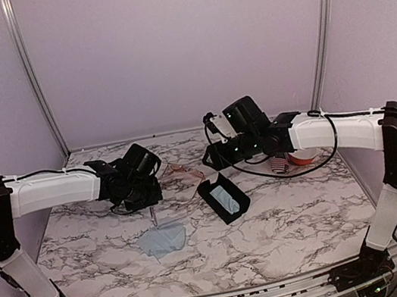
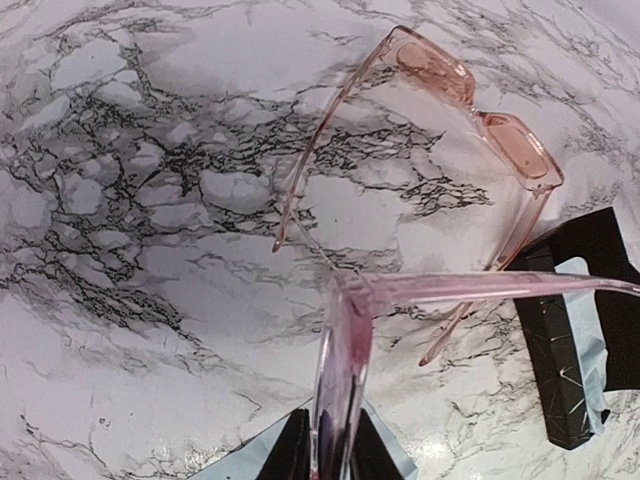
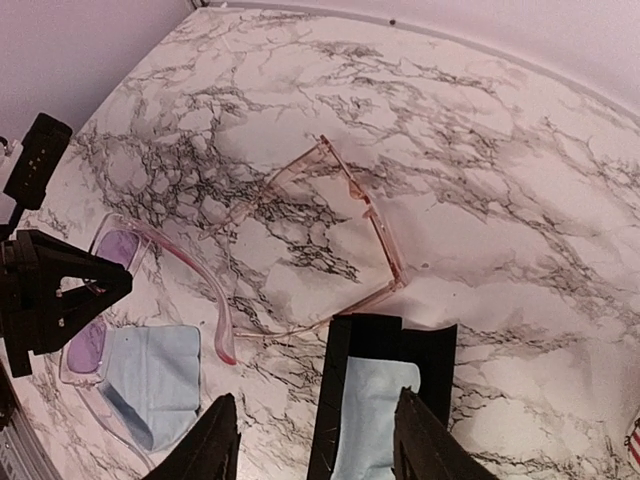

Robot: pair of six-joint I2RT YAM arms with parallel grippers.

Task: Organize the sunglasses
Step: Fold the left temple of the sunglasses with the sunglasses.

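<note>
Pink sunglasses [image 2: 520,145], an open black case [image 3: 390,335] and a blue cloth [image 1: 162,239] crowd the middle of the table [image 1: 302,215]. Lilac sunglasses [image 3: 115,245] are held above the cloth. The marble right of the case lies free.

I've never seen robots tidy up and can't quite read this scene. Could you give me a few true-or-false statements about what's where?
1. The left gripper is closed on the lilac-framed sunglasses. True.
2. The pink sunglasses sit inside the black case. False: they lie unfolded on the table, outside the case.
3. The black case is open, with a blue cloth in it. True.
4. The right gripper is holding the pink sunglasses. False: its jaws are open and empty above the black case.
</note>
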